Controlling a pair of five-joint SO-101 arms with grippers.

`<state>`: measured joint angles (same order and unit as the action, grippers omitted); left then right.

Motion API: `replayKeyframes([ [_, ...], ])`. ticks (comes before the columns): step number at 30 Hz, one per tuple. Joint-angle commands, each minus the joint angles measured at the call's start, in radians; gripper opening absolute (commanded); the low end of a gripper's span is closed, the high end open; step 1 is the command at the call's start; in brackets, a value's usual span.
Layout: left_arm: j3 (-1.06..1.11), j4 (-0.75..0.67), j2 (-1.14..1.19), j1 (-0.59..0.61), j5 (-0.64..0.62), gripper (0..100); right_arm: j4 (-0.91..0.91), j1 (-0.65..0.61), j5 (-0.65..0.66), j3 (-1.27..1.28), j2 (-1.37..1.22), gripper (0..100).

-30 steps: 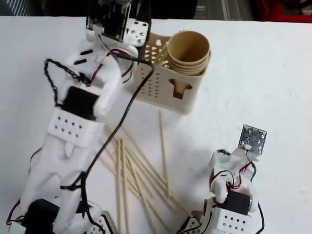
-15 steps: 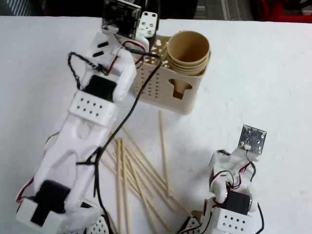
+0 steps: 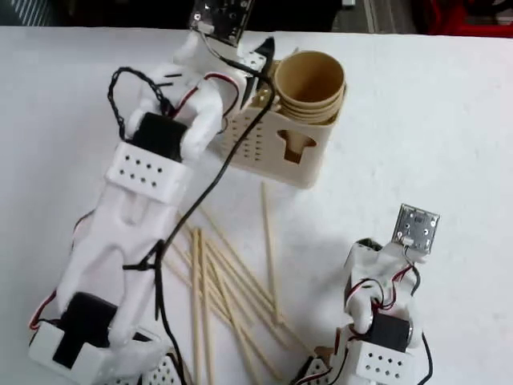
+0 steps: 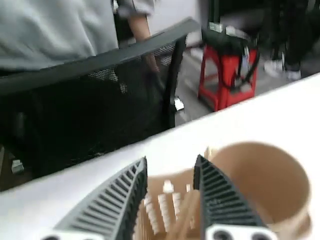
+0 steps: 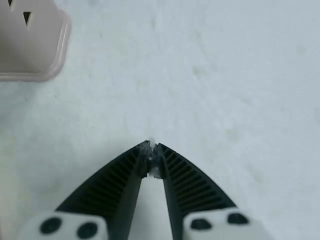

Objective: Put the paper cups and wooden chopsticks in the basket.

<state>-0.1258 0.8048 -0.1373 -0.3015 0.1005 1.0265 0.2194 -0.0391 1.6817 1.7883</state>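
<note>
Currently a stack of tan paper cups (image 3: 309, 80) stands upright in one end of a cream perforated plastic basket (image 3: 276, 148). The basket sits toward the far side of the white surface (image 3: 433, 136). In the left wrist view, pale sticks show inside the basket just beside the cups.

A loose heap of thin wooden chopsticks (image 3: 212, 281) lies crossed on the surface in front of the basket, between the two arms. One single chopstick (image 3: 268, 241) lies at the edge of the heap, pointing toward the basket.

The left arm (image 3: 136, 208) stretches across to the basket. The left jaws hang over the part of the basket next to the cups, spread apart with nothing pinched between them.

The right arm (image 3: 383, 321) sits folded near the front edge, well apart from the basket. The right jaws are clenched tip to tip on nothing and point at bare surface.
</note>
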Motion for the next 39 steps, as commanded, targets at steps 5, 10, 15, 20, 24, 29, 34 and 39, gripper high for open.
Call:
replayKeyframes([
  [5,-0.269,0.381,-0.013,0.081,-0.015,16,-0.024,0.005,0.011,0.008,0.012,1.8],
  [10,-0.433,0.589,-0.013,0.143,-0.006,7,-0.027,0.004,0.011,-0.029,0.012,1.8],
  [15,-0.603,0.790,-0.013,0.163,-0.006,4,-0.024,0.002,0.025,-0.078,0.012,2.0],
  [20,-0.776,0.968,-0.013,0.163,-0.012,2,-0.004,-0.013,0.181,-0.164,0.010,2.1],
  [24,-0.789,0.982,-0.047,0.180,-0.014,2,0.064,-0.119,0.187,-0.273,0.010,2.2],
  [29,-0.664,0.980,-0.186,0.183,-0.012,2,0.183,-0.219,0.255,-0.433,0.008,10.4],
  [34,-0.423,0.944,-0.401,0.189,-0.005,2,0.206,-0.226,0.342,-0.539,0.007,7.7],
  [39,-0.075,0.829,-0.634,0.189,-0.011,2,0.213,-0.228,0.371,-0.637,-0.091,7.7],
])
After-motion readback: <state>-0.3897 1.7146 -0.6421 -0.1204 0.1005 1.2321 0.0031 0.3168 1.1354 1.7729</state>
